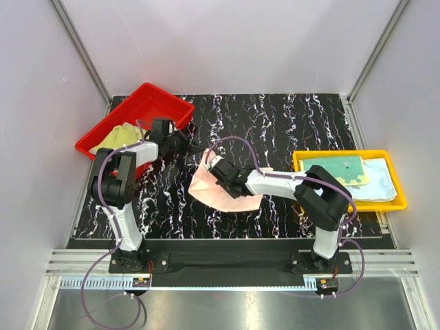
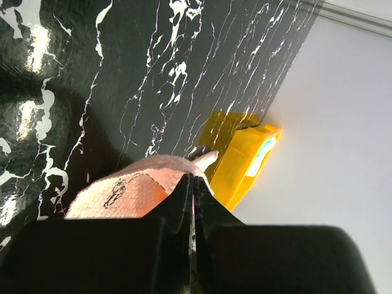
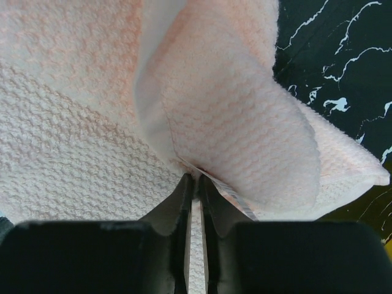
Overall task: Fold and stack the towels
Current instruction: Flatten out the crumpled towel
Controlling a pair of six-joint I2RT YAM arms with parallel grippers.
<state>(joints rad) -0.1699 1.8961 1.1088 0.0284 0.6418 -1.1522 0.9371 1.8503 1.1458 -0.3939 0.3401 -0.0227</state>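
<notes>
A pink towel [image 1: 206, 190] lies partly folded and rumpled on the black marbled table. My right gripper [image 1: 209, 165] is at about its middle, shut on a raised fold of it. In the right wrist view the pink towel [image 3: 73, 122] fills the frame and the right gripper [image 3: 197, 177] pinches its hem. My left gripper [image 1: 194, 145] holds up the towel's far left corner, shut on it. From the left wrist, the left gripper [image 2: 195, 179] holds the pink towel [image 2: 122, 190].
A red tray [image 1: 148, 89] at the back left holds a yellow-green towel [image 1: 120, 136]. A yellow tray [image 1: 297, 161] at the right holds a teal green towel [image 1: 342, 168] on a pale blue one [image 1: 378, 184]. White walls enclose the table.
</notes>
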